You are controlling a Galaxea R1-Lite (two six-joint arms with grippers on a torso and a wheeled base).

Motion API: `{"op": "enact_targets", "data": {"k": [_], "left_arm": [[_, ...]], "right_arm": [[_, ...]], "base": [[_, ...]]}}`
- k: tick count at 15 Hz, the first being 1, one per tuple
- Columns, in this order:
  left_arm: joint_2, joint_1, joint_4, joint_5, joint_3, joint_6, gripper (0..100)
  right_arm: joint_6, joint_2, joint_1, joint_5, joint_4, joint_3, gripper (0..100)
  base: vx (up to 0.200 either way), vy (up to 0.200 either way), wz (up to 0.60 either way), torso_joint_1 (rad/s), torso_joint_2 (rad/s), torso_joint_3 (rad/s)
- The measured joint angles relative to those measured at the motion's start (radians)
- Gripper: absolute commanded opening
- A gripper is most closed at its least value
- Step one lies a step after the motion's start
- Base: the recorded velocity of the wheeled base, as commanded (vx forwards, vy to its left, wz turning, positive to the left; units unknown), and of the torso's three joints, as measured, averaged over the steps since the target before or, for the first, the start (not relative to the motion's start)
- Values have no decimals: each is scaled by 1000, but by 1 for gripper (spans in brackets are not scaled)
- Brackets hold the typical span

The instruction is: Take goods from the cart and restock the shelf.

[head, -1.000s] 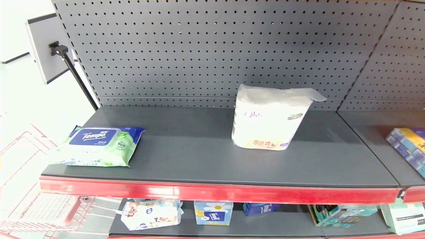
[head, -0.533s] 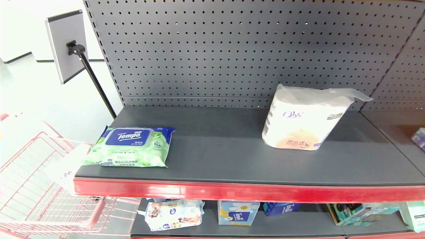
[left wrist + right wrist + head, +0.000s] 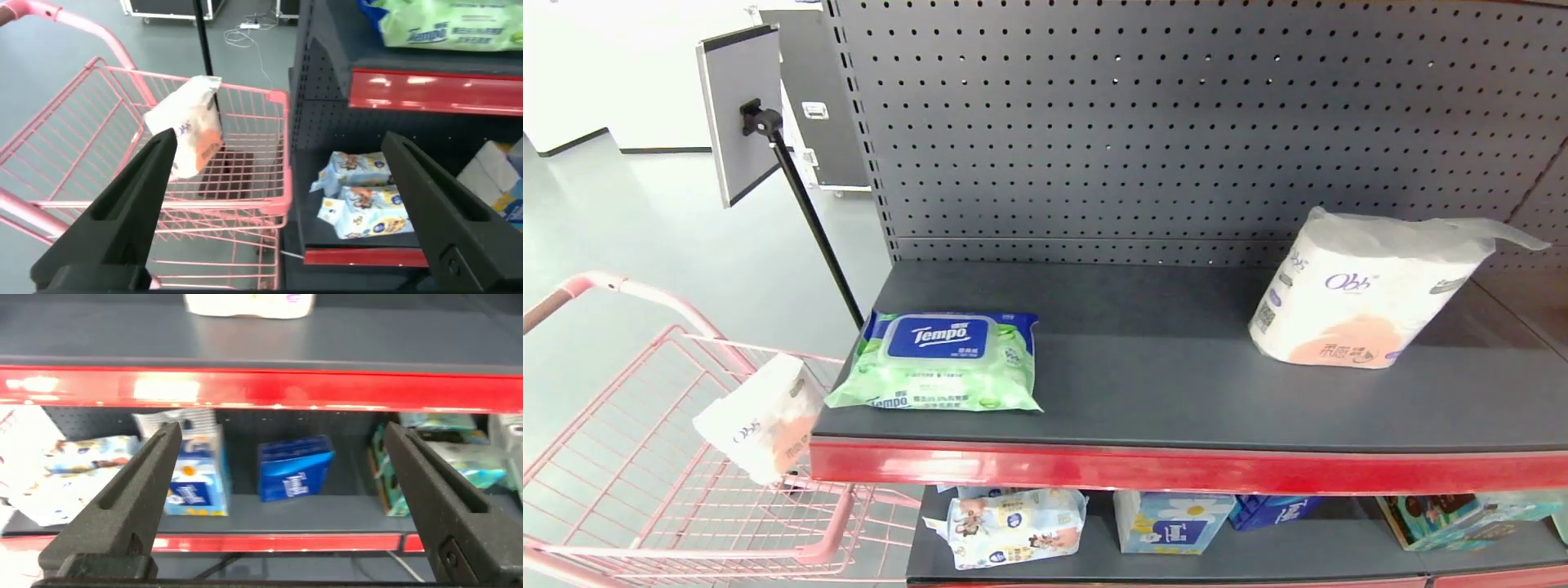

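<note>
Left gripper (image 3: 279, 139): fingers spread wide, nothing held. Ahead of it and lower, the pink wire cart (image 3: 73, 139). One white tissue-roll pack (image 3: 189, 126) is in the cart, tilted by the far wire side. It is beyond the fingertips and not touching them.

Right gripper (image 3: 282, 429): also spread wide and empty, facing the shelf's red front edge (image 3: 261, 385). A blue tissue pack (image 3: 296, 465) is on the lower shelf beyond.

Upper shelf: a wet-wipes pack (image 3: 939, 359) lies flat near the left front corner. A second tissue-roll pack (image 3: 1356, 302) stands well to the right of it.
</note>
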Motion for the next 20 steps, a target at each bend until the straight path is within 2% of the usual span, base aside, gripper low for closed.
{"op": "enact_targets", "data": {"k": [20], "left_arm": [[0, 0, 0, 0, 0, -1, 100]], "right_arm": [[0, 0, 0, 0, 0, 0, 100]], "base": [[0, 200, 0, 2, 1, 2]]}}
